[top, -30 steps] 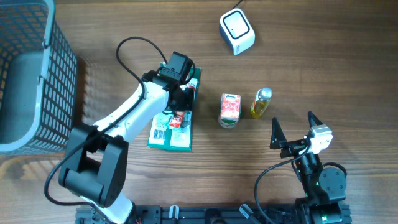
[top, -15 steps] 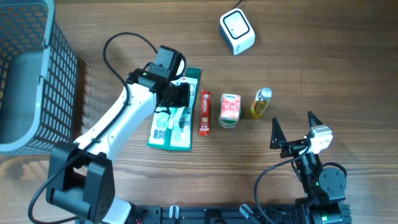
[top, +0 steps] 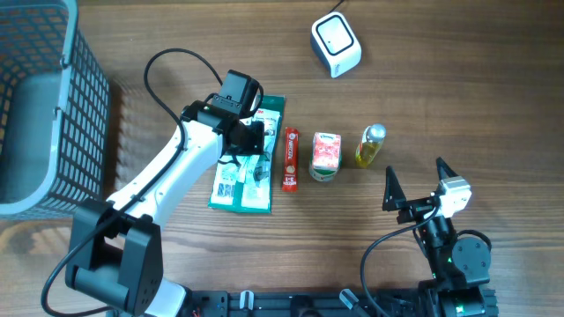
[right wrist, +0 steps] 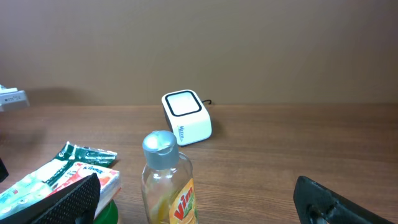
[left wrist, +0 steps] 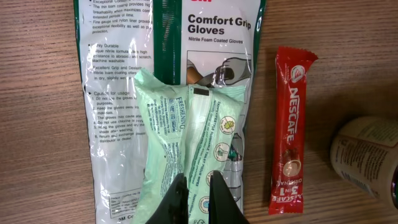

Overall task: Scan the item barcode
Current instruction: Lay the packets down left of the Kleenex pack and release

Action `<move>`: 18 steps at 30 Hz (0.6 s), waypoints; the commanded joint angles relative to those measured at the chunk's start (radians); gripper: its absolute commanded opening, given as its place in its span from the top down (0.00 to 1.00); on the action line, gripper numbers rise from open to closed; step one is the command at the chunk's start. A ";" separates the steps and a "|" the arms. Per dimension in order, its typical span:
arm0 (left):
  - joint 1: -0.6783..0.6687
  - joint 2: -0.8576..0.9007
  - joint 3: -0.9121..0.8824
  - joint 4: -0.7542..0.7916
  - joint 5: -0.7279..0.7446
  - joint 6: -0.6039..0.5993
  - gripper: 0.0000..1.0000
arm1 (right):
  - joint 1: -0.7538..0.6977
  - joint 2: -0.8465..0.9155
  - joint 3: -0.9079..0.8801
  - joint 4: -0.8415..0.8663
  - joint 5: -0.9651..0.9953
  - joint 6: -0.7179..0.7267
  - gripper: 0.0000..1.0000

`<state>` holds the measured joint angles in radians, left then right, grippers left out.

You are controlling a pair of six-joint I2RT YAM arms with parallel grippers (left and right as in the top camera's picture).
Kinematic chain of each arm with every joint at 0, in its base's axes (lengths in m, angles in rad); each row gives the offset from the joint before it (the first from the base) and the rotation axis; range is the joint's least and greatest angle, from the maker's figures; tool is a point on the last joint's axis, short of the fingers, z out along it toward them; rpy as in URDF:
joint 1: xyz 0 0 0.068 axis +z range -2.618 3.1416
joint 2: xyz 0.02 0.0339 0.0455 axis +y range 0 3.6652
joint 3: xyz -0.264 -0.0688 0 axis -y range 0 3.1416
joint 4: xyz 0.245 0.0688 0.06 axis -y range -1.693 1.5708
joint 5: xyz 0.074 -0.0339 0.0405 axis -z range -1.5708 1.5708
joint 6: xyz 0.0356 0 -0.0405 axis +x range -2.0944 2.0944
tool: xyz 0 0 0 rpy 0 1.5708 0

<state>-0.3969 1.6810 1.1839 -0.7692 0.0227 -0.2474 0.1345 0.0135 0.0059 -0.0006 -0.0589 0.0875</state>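
Left gripper: your left gripper [left wrist: 198, 185] has its fingers pressed together, tips over the near end of the green wipes pack [left wrist: 186, 137]. The wrist view does not settle whether a fold of film is nipped between them.
Right gripper: your right gripper [top: 416, 180] stands with jaws wide apart, holding nothing, near the front edge of the table [top: 458, 97].
Item location: the wipes pack lies on top of the glove packet [left wrist: 118, 74], left of centre. I judge it to be the item for scanning.
Scanner: the white scanner [top: 336, 44] sits well apart from it, at the far side.
Risk, grip: a pinch on slack film may slip, or drag the glove packet along.
Risk, neighbours: the Nescafe stick [top: 289, 158] lies just beside the packet. A sideways sweep would push it into the carton [top: 325, 156] and the bottle [top: 371, 146].
Risk, barcode: its face is not identified, so you may present the wrong side.
Open room: bare wood lies between the item row and the scanner, so route there.
Edges: the basket [top: 35, 97] bounds the left.
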 commanded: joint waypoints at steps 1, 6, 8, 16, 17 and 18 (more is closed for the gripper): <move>-0.004 -0.009 -0.008 0.005 -0.017 -0.015 0.96 | -0.002 -0.006 -0.001 0.002 0.009 -0.008 0.01; -0.005 -0.009 -0.010 -0.011 -0.016 -0.049 0.96 | -0.002 -0.006 -0.001 0.002 0.009 -0.007 0.00; -0.005 -0.009 -0.020 -0.009 -0.016 -0.049 0.96 | -0.002 -0.006 -0.001 0.002 0.009 -0.007 0.00; -0.005 -0.009 -0.056 0.002 -0.013 -0.049 0.92 | -0.002 -0.006 -0.001 0.002 0.009 -0.007 0.00; -0.005 -0.009 -0.056 0.002 -0.013 -0.049 0.90 | -0.002 -0.006 -0.001 0.002 0.009 -0.007 0.00; -0.005 -0.009 -0.056 0.002 -0.012 -0.049 0.89 | -0.002 -0.006 -0.001 0.002 0.009 -0.007 0.00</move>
<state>-0.3981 1.6810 1.1378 -0.7704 0.0227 -0.2901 0.1345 0.0135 0.0063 -0.0006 -0.0589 0.0875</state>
